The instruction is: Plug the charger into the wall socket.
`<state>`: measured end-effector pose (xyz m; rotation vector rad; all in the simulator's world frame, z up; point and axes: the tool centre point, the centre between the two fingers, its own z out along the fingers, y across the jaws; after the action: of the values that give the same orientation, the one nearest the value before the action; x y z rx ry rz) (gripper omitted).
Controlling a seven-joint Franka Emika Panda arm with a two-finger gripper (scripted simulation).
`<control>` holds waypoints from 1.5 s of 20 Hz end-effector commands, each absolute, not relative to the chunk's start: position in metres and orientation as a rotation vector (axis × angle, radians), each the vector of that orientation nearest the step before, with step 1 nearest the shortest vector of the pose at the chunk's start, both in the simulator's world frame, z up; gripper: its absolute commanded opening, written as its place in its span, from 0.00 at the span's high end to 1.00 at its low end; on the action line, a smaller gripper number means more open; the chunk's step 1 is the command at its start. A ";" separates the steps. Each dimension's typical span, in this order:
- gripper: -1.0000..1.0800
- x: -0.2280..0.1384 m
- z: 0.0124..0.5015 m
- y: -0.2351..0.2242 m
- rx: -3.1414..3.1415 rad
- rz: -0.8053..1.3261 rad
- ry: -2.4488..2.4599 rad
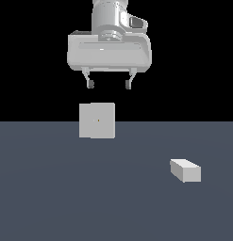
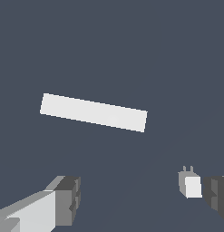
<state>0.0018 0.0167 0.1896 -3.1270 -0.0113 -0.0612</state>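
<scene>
1. Charger (image 1: pixel 185 170) lies flat on the bench (image 1: pixel 66 197), well apart from the wall socket (image 1: pixel 96 120), toward the exterior view's right.
2. Wall socket stands upright on the bench.
3. Hand (image 1: pixel 110 84) hangs above the wall socket, fingers spread, holding nothing.

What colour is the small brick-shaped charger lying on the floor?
Plain off-white, no markings: the small brick-shaped charger shows best in the exterior view.

The arm hangs straight down from above, its wrist vertical. The gripper (image 1: pixel 110 85) points at the floor, its 2 fingers (image 1: pixel 90 84) spread wide apart, holding nothing.
</scene>
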 end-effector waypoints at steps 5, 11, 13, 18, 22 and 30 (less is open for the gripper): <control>0.04 0.000 0.188 0.015 -3.127 -0.066 -0.012; 0.04 -0.008 0.179 0.004 -3.127 -0.092 -0.019; 0.04 -0.012 0.174 -0.001 -3.127 -0.105 -0.022; 0.04 -0.026 0.159 -0.019 -3.127 -0.150 -0.032; 0.04 -0.039 0.142 -0.038 -3.127 -0.197 -0.043; 0.04 -0.064 0.105 -0.079 -3.123 -0.295 -0.065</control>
<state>-0.0596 -0.0709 0.1117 -3.1233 -0.0609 -0.2755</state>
